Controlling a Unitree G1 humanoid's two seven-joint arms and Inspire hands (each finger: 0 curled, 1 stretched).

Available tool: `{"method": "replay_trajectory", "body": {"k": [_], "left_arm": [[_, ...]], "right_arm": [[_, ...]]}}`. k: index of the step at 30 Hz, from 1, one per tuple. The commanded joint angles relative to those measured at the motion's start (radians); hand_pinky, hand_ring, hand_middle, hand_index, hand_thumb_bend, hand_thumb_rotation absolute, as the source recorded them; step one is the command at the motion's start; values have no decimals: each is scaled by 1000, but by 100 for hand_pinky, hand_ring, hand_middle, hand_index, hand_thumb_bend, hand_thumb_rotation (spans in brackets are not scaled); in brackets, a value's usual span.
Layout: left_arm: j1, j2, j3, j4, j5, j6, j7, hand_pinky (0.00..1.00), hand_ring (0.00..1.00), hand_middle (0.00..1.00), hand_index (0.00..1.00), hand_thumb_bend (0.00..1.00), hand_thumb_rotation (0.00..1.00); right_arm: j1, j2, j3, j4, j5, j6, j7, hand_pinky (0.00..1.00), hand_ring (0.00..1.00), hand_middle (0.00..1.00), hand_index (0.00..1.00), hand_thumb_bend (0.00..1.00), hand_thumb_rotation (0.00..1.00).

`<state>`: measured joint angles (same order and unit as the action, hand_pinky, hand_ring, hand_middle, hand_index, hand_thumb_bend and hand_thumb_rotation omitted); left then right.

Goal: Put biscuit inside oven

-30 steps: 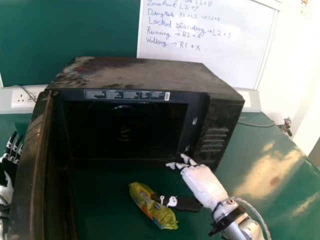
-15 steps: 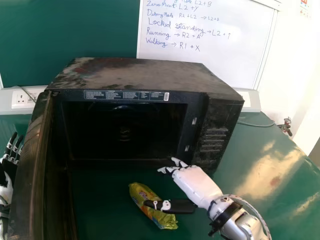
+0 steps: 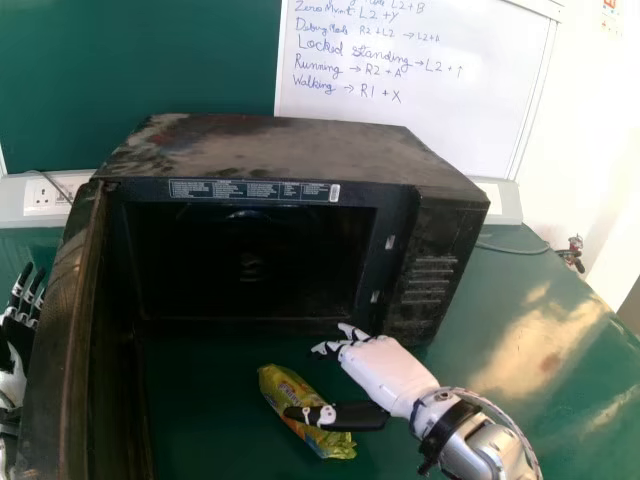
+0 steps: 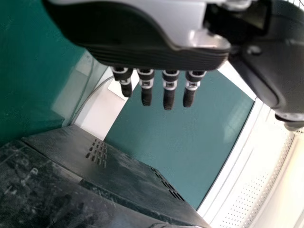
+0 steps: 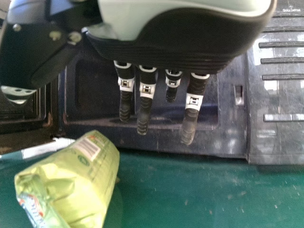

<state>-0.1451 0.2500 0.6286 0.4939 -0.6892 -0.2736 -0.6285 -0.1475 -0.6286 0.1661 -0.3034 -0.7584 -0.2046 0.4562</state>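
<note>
The oven (image 3: 290,150) stands with its door (image 3: 68,350) swung wide on the left. In front of its cavity the yellow-green biscuit packet (image 3: 300,412) lies on the green table. My right hand (image 3: 390,375) is open just right of the packet, its thumb extending over the packet in the head view. In the right wrist view my right hand (image 5: 145,90) has straight fingers before the cavity, apart from the packet (image 5: 76,175). My left hand (image 3: 22,310) is at the far left beyond the door; in the left wrist view the left hand (image 4: 156,85) has straight fingers.
Behind the oven are a green board (image 3: 130,60) and a whiteboard (image 3: 430,90). A wall socket (image 3: 42,195) is at the left. The green table (image 3: 530,350) extends to the right, with a cable running near its back edge.
My right hand has moved left and slightly down, and its thumb has come farther over the packet. The packet and my left hand have stayed put.
</note>
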Motion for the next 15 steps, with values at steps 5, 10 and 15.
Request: {"method": "replay_trajectory", "body": {"k": [5,10,15], "left_arm": [[27,-32,1,29,-3,-4,2,56,67,79,90,11,0],[26,-32,2,34,-5,-4,-2,53,66,78,90,11,0],[26,-31,2,33,-8,0,-6,59,68,79,91,11,0]], "right_arm": [[-24,-6,17,-36,-11,49,66,56,69,75,83,100,84],[-31,-10,23,-45,-24,66,85,55,69,75,83,100,82],[-37,-9,28,-61,-42,88,109,55,69,76,83,100,79]]}}
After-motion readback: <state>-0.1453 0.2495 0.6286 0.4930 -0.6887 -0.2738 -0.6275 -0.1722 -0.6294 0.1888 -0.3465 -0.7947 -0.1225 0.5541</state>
